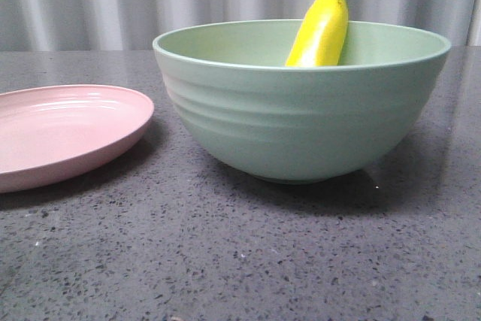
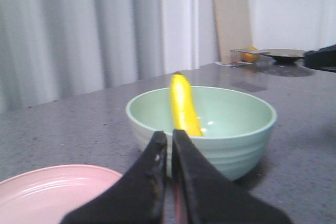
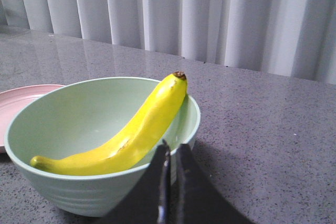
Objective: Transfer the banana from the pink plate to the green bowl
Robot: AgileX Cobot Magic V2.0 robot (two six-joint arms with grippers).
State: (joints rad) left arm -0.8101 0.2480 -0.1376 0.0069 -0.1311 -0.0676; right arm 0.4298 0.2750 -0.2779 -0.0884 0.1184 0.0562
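Note:
The yellow banana (image 1: 321, 31) lies inside the mint-green bowl (image 1: 301, 122), its dark tip leaning on the far rim and sticking up above it. It also shows in the left wrist view (image 2: 184, 106) and the right wrist view (image 3: 131, 137). The pink plate (image 1: 56, 133) sits empty to the left of the bowl. My left gripper (image 2: 169, 137) is shut and empty, back from the bowl (image 2: 231, 129) and beside the plate (image 2: 47, 195). My right gripper (image 3: 172, 150) is shut and empty, just outside the bowl's rim (image 3: 191, 124). Neither gripper shows in the front view.
The dark speckled tabletop (image 1: 240, 261) runs under everything. A grey curtain (image 1: 113, 1) hangs behind the table. In the left wrist view a tan board (image 2: 231, 17) leans on the wall and a dark scale-like tray (image 2: 286, 56) with something orange stands far off.

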